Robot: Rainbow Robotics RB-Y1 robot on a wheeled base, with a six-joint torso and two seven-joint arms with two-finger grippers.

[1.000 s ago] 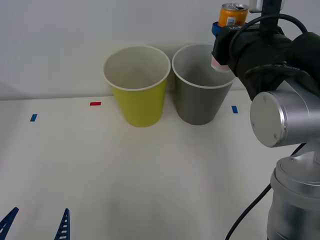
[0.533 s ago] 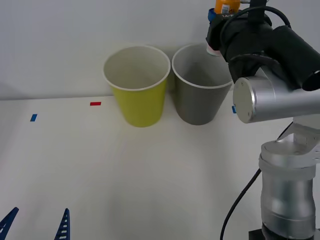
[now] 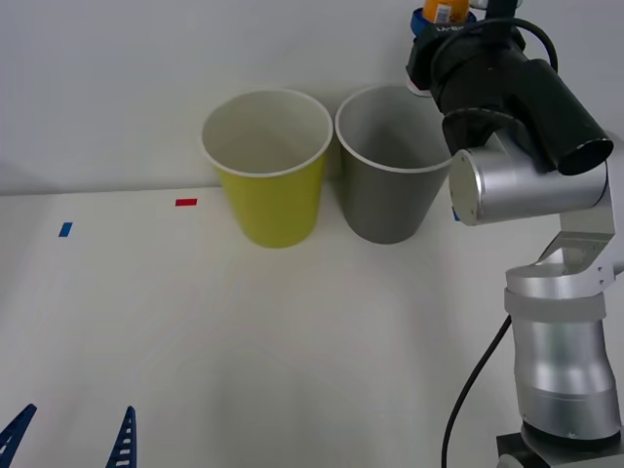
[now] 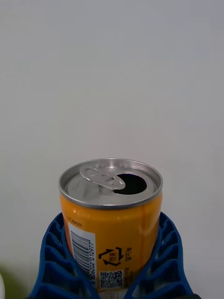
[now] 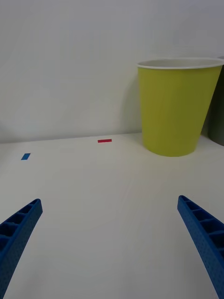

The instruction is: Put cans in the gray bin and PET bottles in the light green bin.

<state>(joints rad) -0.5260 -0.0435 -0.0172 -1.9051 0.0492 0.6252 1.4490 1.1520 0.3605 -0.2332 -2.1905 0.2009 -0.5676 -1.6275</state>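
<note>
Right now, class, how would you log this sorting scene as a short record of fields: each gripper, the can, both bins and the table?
right gripper: raised above the far rim of the gray bin, shut on the can
can: orange, upright, opened top, held between the blue fingers
gray bin: upright on the table, right of the light green bin
light green bin: upright, beside the gray bin
left gripper: open, well above the near table, holding nothing
table: white, with small red and blue tape marks
</note>
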